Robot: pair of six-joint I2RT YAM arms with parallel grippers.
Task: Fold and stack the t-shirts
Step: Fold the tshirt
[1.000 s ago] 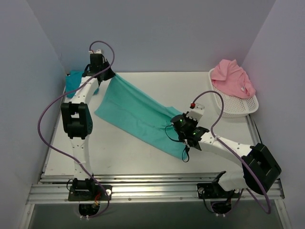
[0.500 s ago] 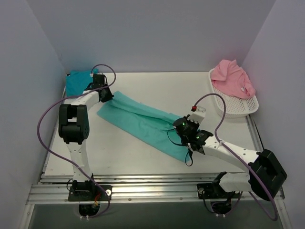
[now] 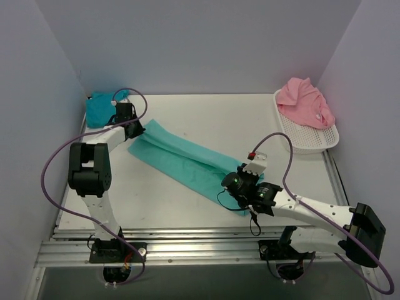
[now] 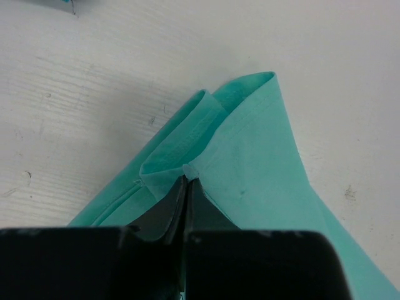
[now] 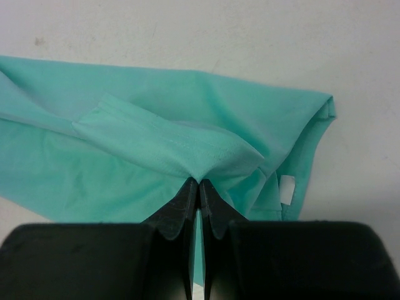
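The left fingers [image 4: 185, 187] and the right fingers [image 5: 195, 187] are each pinched tight on one end of the sea-green t-shirt [image 3: 187, 164], lying between them on the counter [image 3: 250, 119]

The whole table [image 3: 156, 200] is taken in from a fixed camera set high behind the arm bases [image 3: 115, 247], which are kept along the bottom edge; the far wall [image 3: 200, 44] is faced. The left wrist view is taken from close above the tabletop, past the left gripper [image 4: 186, 181] at bottom centre, onto one end of the sea-green t-shirt [image 4: 262, 162]. The right wrist view is taken from higher up, past the right gripper [image 5: 199, 182], onto the other end. The shirt is shared by all three views.
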